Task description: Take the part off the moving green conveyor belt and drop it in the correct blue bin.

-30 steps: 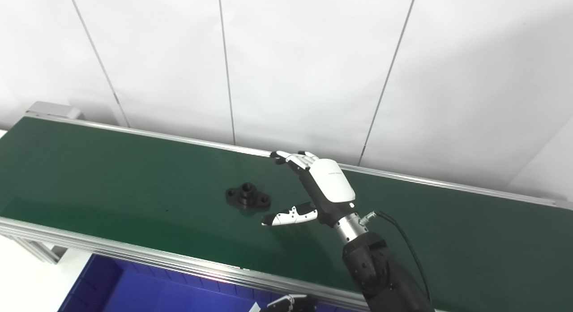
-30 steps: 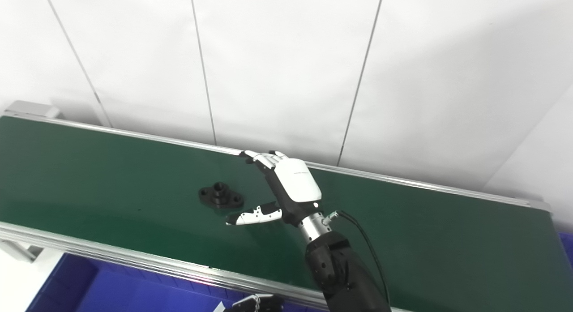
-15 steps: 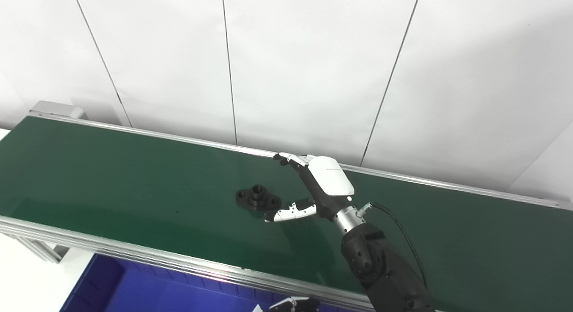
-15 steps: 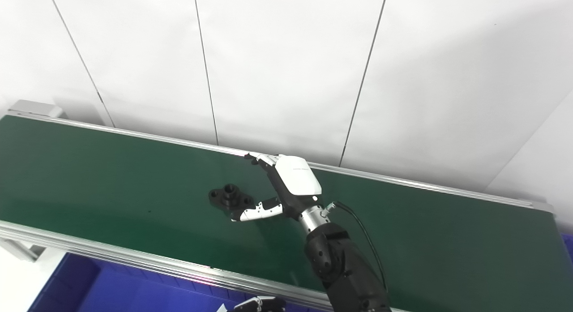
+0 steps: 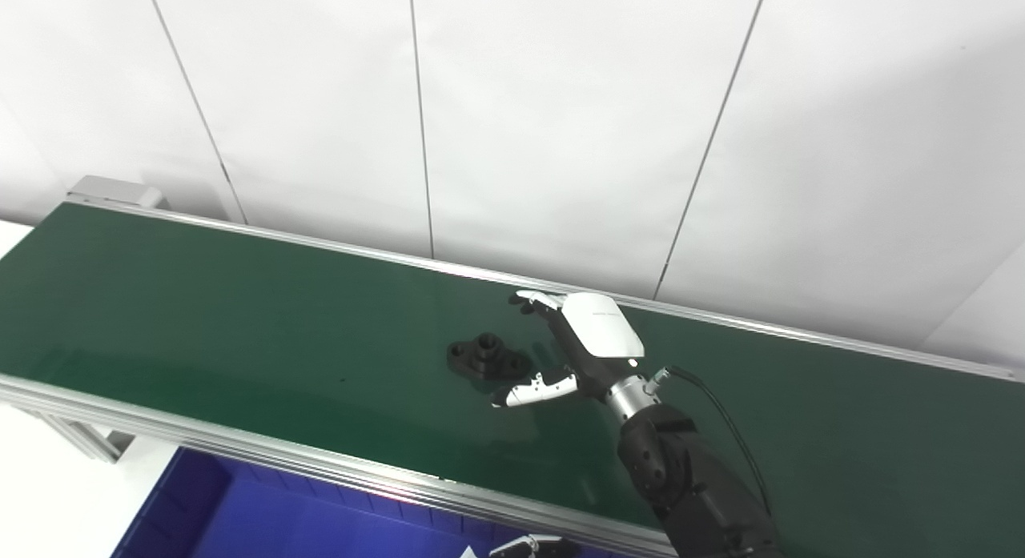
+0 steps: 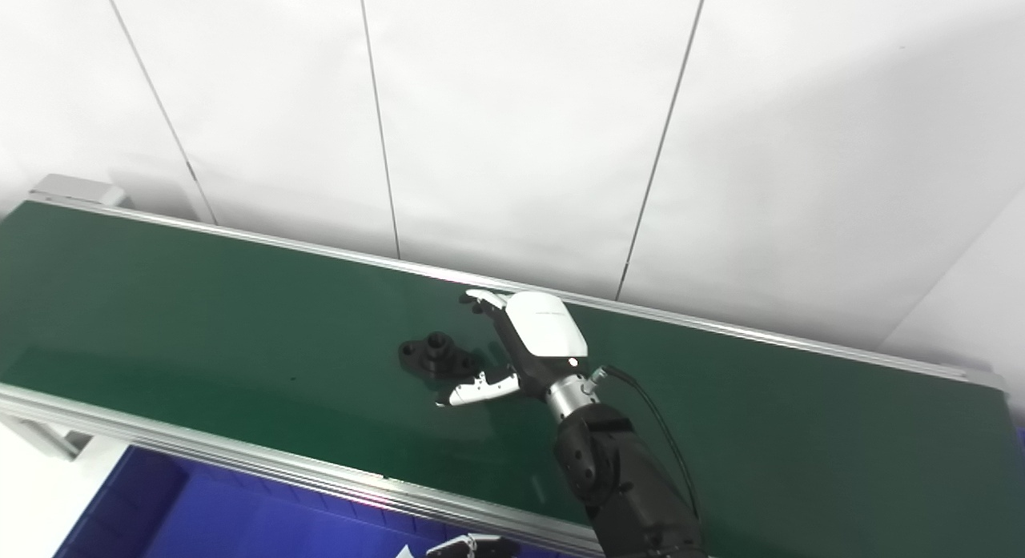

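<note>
Nearest of all, at the bottom edge, a sliver of the left hand [image 5: 524, 547] is peeking into view; so little of it is showing that whether it is released or clenched cannot be told. Just beyond it and off to its left, the blue bin [image 5: 240, 518] is sitting below the near aluminium rail [image 5: 320, 467] of the conveyor.

Past that rail, the right arm [image 5: 689, 494] is reaching in from the lower right, black-sleeved, and crossing over the green conveyor belt [image 5: 200, 326]. A thin black cable [image 5: 733, 430] is looping along the right side of its wrist. The right hand [image 5: 580, 346] is hovering low over the belt with its white back turned upward, released and grasping nothing: the thumb [image 5: 532, 390] is stretching out toward the left on the near side, while the fingers [image 5: 535, 300] are extending on the far side, leaving a wide gap between them.

The black part [image 5: 487, 356], a flat flange with a raised round hub, is lying on the belt just to the left of the hand, at the mouth of that gap between thumb and fingers. It is very near the thumb tip, though contact cannot be made out.

Beyond the fingertips, the far rail [image 5: 761, 327] is running along the belt's back edge, and behind it the white panelled wall [image 5: 560, 126] is rising.
</note>
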`<control>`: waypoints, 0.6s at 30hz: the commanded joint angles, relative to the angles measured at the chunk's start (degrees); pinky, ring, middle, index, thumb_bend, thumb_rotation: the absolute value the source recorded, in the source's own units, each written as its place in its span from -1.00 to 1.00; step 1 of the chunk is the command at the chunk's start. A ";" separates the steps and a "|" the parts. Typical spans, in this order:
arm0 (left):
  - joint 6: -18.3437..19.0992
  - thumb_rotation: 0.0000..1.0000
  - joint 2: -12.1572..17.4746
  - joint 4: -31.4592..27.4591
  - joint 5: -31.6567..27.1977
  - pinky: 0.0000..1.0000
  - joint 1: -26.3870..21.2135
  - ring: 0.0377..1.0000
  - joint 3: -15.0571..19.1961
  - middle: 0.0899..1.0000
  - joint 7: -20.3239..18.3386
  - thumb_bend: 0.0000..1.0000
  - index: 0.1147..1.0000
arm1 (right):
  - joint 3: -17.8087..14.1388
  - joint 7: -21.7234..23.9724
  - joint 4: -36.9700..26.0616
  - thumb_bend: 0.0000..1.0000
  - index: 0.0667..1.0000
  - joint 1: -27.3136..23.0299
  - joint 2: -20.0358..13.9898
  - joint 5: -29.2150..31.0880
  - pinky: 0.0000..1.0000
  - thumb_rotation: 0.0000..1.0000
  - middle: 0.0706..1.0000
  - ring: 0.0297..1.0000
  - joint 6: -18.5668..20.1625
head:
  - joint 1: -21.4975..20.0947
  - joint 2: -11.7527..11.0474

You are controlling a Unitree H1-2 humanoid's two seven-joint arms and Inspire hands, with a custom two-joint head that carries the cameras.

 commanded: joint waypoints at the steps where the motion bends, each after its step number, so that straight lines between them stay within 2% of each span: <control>1: -0.71 0.77 -0.49 -1.55 0.61 0.25 0.46 0.41 -1.16 0.43 0.45 0.61 0.39 | 0.28 -2.04 -0.56 0.82 0.60 -3.11 1.16 -0.46 0.69 0.02 0.49 0.55 1.35 | 0.04 0.10; 18: -0.71 0.75 -0.77 -2.10 0.78 0.23 1.21 0.39 -1.74 0.42 1.37 0.65 0.38 | 2.33 -4.14 3.29 0.77 0.56 -2.71 1.70 -0.86 0.71 -0.04 0.44 0.52 3.07 | 0.20 0.94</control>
